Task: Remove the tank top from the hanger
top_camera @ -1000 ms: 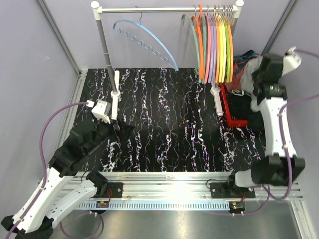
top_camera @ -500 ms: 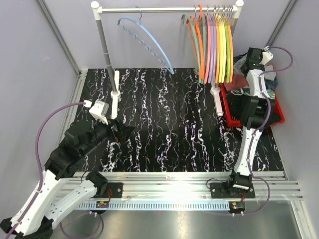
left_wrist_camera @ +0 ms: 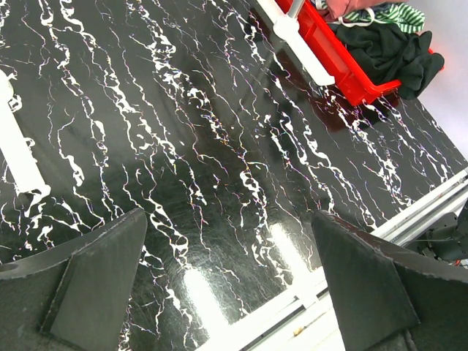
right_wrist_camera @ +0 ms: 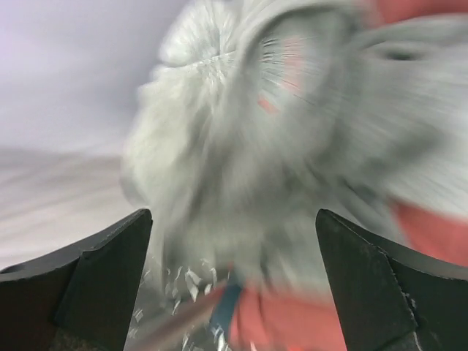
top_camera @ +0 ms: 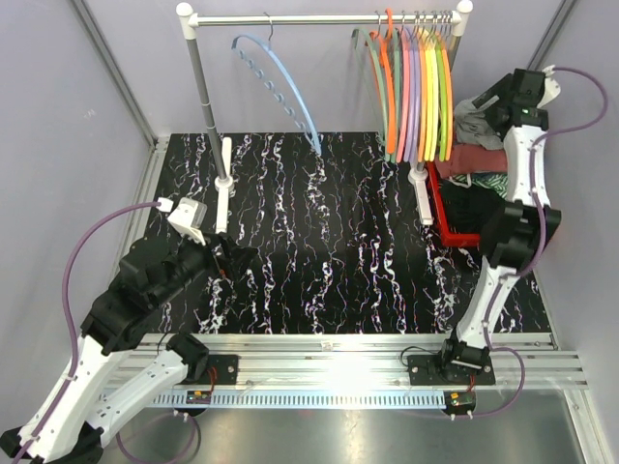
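Tank top [top_camera: 473, 123], grey and blurred, sits bunched atop the clothes in the red bin [top_camera: 453, 218], likely its drop-off spot, with right gripper [right_wrist_camera: 232, 241] spread wide above it, blue hanger [top_camera: 280, 87] bare well left of the bin, and left gripper [left_wrist_camera: 230, 241] empty, jaws apart.

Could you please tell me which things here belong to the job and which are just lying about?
Job: blue hanger, bare on the rail; grey garment, probably the tank top; right gripper, open; red bin.
Lying about: coloured hangers; left gripper.

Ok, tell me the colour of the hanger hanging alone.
The hanger is light blue; top external view.
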### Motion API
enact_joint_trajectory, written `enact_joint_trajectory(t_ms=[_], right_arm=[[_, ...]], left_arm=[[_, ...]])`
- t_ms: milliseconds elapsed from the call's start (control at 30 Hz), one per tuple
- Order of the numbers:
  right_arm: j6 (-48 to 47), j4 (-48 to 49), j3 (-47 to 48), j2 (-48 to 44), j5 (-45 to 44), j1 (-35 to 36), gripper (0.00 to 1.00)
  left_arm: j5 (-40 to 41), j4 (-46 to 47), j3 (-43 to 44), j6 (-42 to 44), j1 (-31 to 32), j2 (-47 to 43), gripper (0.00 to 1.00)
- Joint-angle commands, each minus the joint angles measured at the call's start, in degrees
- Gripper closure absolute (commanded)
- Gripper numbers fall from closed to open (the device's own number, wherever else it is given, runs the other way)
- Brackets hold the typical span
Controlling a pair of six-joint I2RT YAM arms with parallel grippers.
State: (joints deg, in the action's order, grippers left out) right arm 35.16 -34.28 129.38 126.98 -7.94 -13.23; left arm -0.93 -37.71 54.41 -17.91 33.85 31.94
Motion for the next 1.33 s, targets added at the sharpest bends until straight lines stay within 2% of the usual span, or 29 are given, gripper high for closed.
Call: enact_joint_trajectory(t_ms=[0,67,133,167,200,233,267,300,333,367,400,467,500,567,667,800,967,1133,1300], right_arm=[[-2.99,-5.52,0.87,-16.02,-0.85,-0.65,0.0],[-3.43,-10.16,-0.26,-20.17,0.38,-0.65,0.0],[-4.48,-11.68,-6.92,-27.9,6.87,-0.65,0.0],[-5.09,-10.47,-15.22,-30.97,10.63,-0.65,0.0],[-5.97,-8.28,-20.69,-38.4,19.72,-0.57,0.0],[-6.76,-2.77,-26.4,-42.56,24.25,-0.56,0.0],[-6.51,0.41,-37.86,-46.87,28.21,-0.56,0.0],[-5.55,4.1,-43.37,-55.52,36.77,-0.48,0.0],[-4.93,9.79,-48.21,-59.44,40.95,-0.48,0.0],[-4.23,10.98,-55.31,-63.22,43.78,-0.48,0.0],[-2.13,12.04,-58.42,-70.13,48.68,-0.39,0.0],[-0.8,14.68,-65.44,-76.5,55.28,-0.39,0.0],[1.64,15.21,-67.23,-82.27,56.54,-0.39,0.0],[4.47,18.54,-72.05,-87.49,59.87,-0.39,0.0],[8.34,19.96,-74.71,-96.54,64.45,-0.39,0.0],[9.48,17.32,-74.98,-101.65,66.64,-0.39,0.0],[6.42,11.7,-74.89,-102.98,66.31,1.72,0.0],[9.75,19.33,-76.65,-103.16,67.54,1.72,0.0],[8.27,19.34,-76.91,-102.02,67.1,2.6,0.0]], left_arm=[[0.31,2.99,2.27,0.86,0.17,-0.13,0.01],[0.4,3.52,2.63,1.04,0.17,-0.04,0.01],[0.4,4.31,2.72,1.21,0.26,-0.21,0.01],[0.4,4.75,2.72,1.3,0.17,-0.3,0.01],[-0.12,5.28,2.72,1.47,0.17,-0.39,0.01],[-0.39,5.37,2.72,1.65,0.17,-0.22,0.01],[-0.56,5.54,2.63,1.74,0.17,-0.13,0.01],[-1.35,5.98,2.45,1.65,0.17,-0.13,0.01],[-1.88,6.33,2.1,1.65,0.17,0.05,0.01],[-2.41,6.51,1.93,1.65,0.08,0.14,0.01],[-2.85,6.86,1.58,1.56,0.08,0.14,0.01],[-3.64,7.39,1.22,1.48,0.17,0.22,0.01],[-3.99,7.65,0.96,1.48,0.08,0.05,0.01],[-4.43,8.18,0.43,1.3,0.17,0.22,0.01],[-5.05,9.06,-0.09,0.77,0.08,0.66,0.01],[-5.84,9.59,-0.36,0.42,0.17,1.28,0.01],[-6.1,10.38,-0.8,0.25,0.08,1.02,0.01],[-6.02,11.79,-1.15,0.24,0.08,1.89,0.01],[-5.4,12.49,-1.06,0.6,0.08,3.56,0.01]])
